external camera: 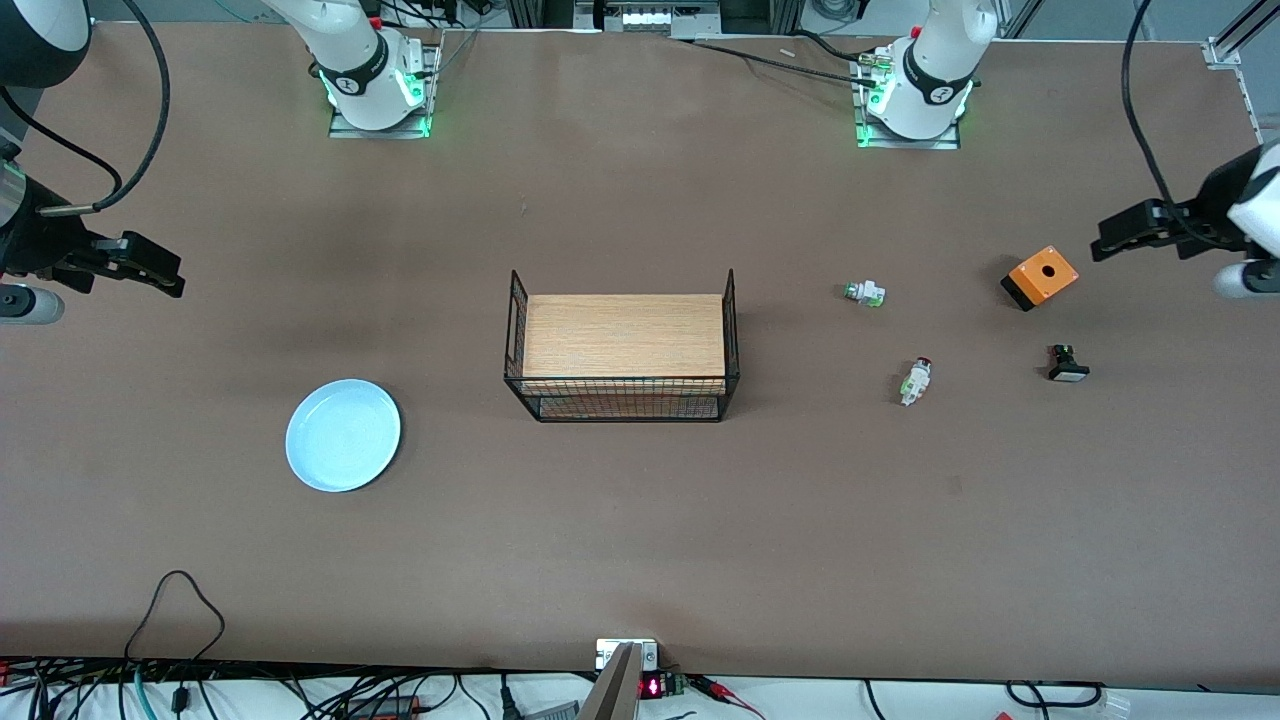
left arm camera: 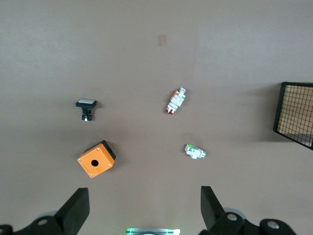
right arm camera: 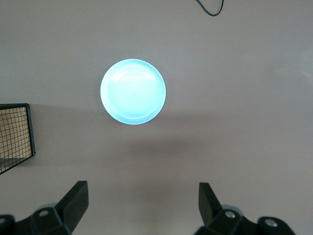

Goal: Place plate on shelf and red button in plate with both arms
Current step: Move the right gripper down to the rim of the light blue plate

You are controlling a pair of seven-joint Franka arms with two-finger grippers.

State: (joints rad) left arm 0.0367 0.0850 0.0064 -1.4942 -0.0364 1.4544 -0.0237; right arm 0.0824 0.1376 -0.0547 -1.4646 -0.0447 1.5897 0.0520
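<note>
Lying flat on the bare table toward the right arm's end, the plate (external camera: 343,435) looks stiff, smooth and shallow, so it probably has to be pinched at its thin rim, where it could slip or tip. The red button (external camera: 915,381) lies on its side toward the left arm's end, nearer to the front camera than the green button (external camera: 864,293) and between the wire basket (external camera: 622,345) and the black button (external camera: 1067,364). It seems light and hard, likely to roll or skid if nudged; a grip across its white body looks safest.

The right gripper (right arm camera: 142,205) hangs over the table edge near the plate, fingers wide and empty. The left gripper (left arm camera: 144,208) hangs near the orange box (external camera: 1040,277), fingers also wide and empty.

Only the front view shows both arms, but all three views show the basket's wooden floor. The right wrist view shows the plate's faint rings; the left wrist view shows the red cap more clearly
</note>
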